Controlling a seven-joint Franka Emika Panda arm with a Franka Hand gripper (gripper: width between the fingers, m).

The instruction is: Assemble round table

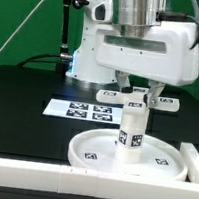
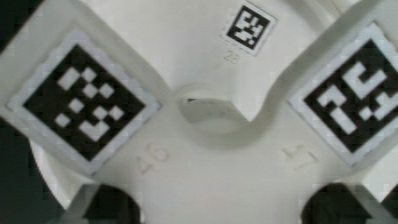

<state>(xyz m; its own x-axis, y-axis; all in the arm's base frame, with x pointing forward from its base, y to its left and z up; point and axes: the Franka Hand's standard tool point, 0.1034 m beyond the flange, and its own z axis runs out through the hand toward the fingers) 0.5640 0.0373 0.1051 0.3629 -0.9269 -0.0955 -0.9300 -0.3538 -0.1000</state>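
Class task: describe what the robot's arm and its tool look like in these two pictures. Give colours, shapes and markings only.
The arm is glossy white with rounded, bulbous housings and a grey metallic cylindrical section near the top. A thin white cable runs in the background beside a black stand. The tool is white with a wide body. In the wrist view its two fingertips appear dark and rounded. No markings on the arm itself can be made out.

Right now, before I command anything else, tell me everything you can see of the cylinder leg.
The cylinder leg is a short white post, plastic by its look, standing upright at the centre of the round disc, its base on the hub. A small black-and-white square tag sits on its side. The cross-shaped foot rests across its top, tagged arms spreading out. The gripper sits directly above at the foot; its jaw state cannot be told. In the wrist view only the foot shows, hiding the leg.
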